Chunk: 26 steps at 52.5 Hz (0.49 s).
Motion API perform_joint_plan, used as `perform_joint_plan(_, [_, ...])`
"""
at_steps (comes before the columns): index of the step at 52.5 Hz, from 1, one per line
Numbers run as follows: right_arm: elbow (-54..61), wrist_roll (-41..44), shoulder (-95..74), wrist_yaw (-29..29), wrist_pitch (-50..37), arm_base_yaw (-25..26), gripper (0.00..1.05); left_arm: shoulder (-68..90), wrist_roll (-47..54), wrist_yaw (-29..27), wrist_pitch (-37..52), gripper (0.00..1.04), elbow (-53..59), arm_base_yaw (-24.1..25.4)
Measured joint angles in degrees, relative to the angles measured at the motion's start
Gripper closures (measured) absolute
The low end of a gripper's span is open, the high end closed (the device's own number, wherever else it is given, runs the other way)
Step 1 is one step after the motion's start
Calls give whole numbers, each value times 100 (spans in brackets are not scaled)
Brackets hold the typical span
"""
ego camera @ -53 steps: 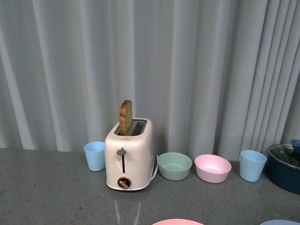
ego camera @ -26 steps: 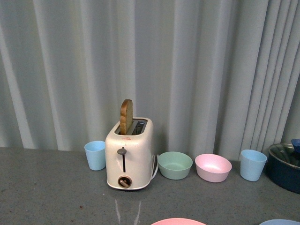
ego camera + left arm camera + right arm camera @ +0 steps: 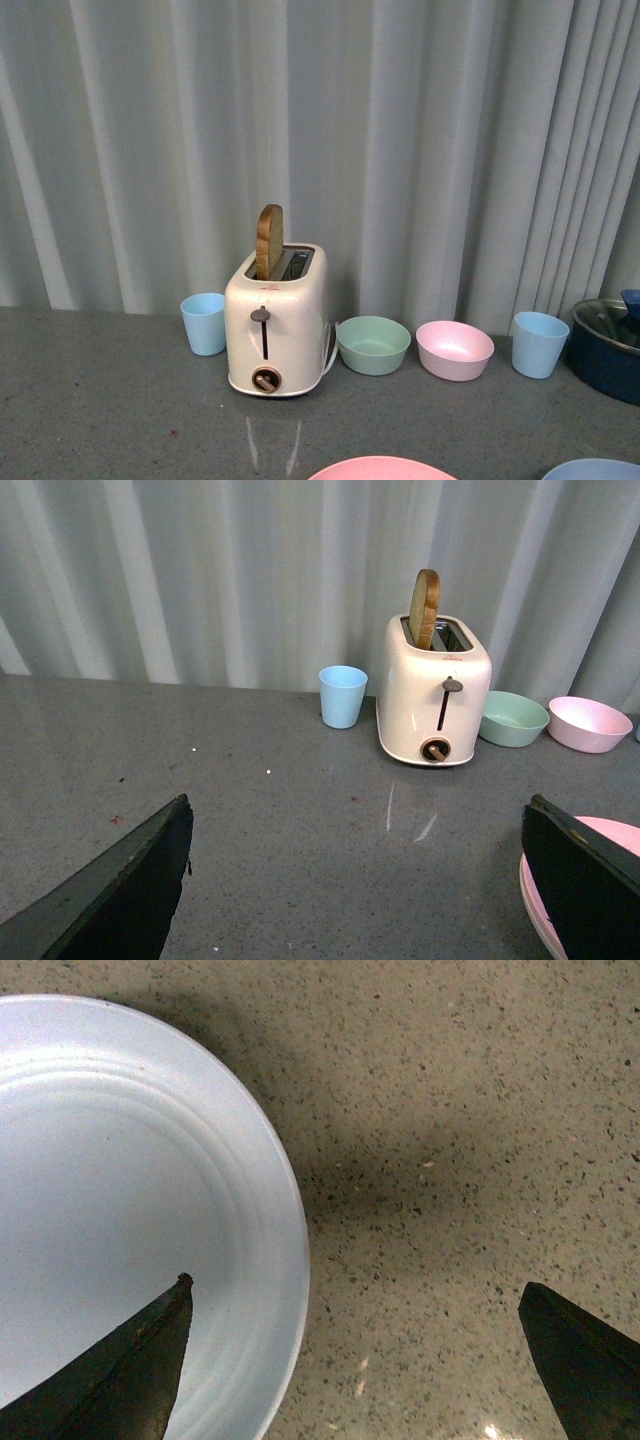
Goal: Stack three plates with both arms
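The pink plate (image 3: 380, 468) shows only as a rim at the bottom edge of the front view, and the light blue plate (image 3: 595, 469) at the bottom right corner. The cream-beige plate is out of view. My left gripper (image 3: 360, 880) is open and empty over the grey table, with the pink plate's edge (image 3: 535, 905) beside one finger (image 3: 590, 880). My right gripper (image 3: 355, 1360) is open just above the light blue plate (image 3: 120, 1210); one finger (image 3: 130, 1370) is over the plate, the other over the bare table beside the rim. Neither arm shows in the front view.
A cream toaster (image 3: 275, 325) with a slice of toast stands at the back. Beside it are a blue cup (image 3: 204, 323), a green bowl (image 3: 373, 344), a pink bowl (image 3: 454, 350), another blue cup (image 3: 540, 344) and a dark blue pot (image 3: 610, 350). A curtain hangs behind.
The front view has tilted down slightly: the toaster and bowls sit a little higher in frame and more of the pink and blue plate rims show at the bottom.
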State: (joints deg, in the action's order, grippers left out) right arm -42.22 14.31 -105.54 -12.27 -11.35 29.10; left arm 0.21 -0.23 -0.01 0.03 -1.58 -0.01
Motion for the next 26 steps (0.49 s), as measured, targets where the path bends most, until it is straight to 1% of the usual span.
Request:
perform_joint_plan(9, [76,-127,-396,-72,-612,-92,7,0,0,0,0,7,0,0])
perform_joint_plan(26, [173,-481,-935,-120,-1038,-269,7,0,0,0,0,7,0,0])
